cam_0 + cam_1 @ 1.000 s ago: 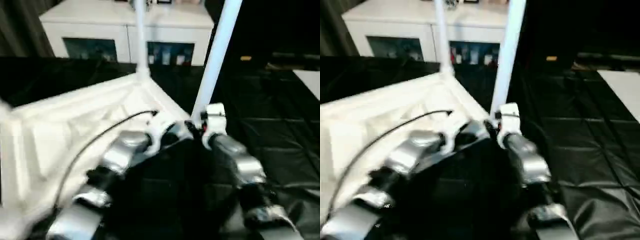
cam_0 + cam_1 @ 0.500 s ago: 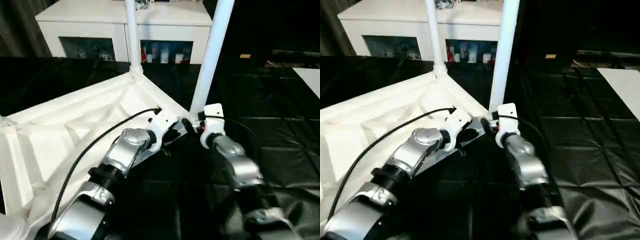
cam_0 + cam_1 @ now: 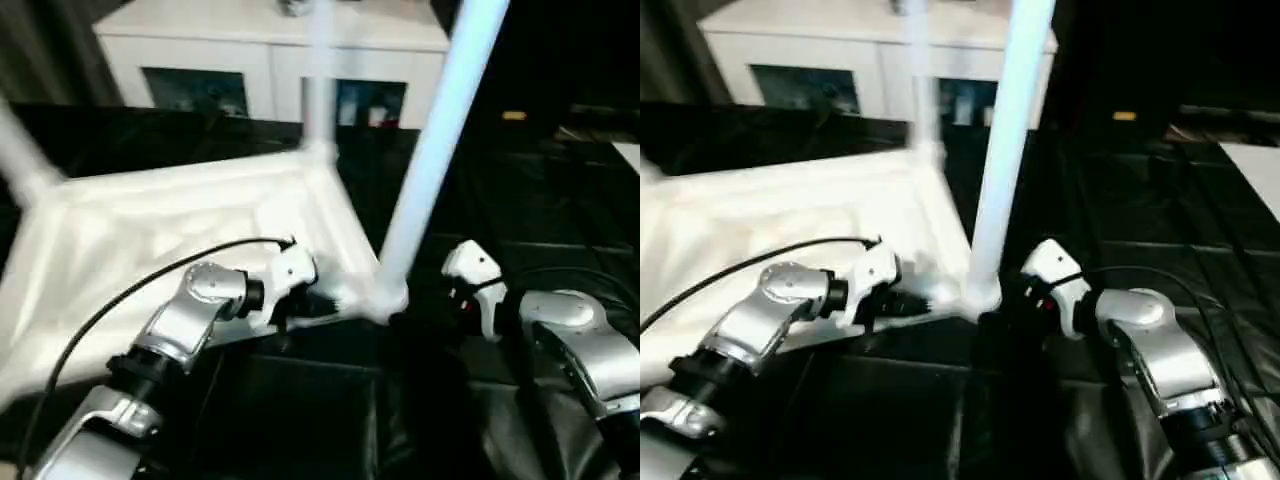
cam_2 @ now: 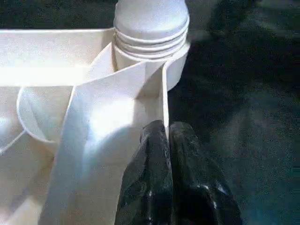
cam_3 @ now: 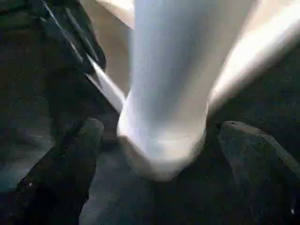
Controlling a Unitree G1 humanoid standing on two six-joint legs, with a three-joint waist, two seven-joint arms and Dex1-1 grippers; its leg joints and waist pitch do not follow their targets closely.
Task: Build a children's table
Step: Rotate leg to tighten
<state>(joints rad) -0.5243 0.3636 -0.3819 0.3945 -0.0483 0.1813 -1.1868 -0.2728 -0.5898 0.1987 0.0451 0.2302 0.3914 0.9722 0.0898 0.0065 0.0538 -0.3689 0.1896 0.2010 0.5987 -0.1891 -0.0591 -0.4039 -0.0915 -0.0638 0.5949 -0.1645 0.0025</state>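
Observation:
The children's table lies upside down on the black mat, its white ribbed tabletop facing up. One white leg stands upright in the near right corner socket. A second leg rises at the far corner and a third at the left. My left gripper is shut on the tabletop's thin rim just beside that near socket. My right gripper is open, its fingers standing either side of the near leg's base with a gap to it.
A white cabinet with glass-fronted doors stands behind the table. Black padded mat covers the floor to the right. A flat white board shows at the right edge. A black cable runs along my left forearm.
My right gripper has opened, let go of the near leg's base and drawn back a little to the right. The table has turned, bringing the left leg into view. The left gripper stays shut.

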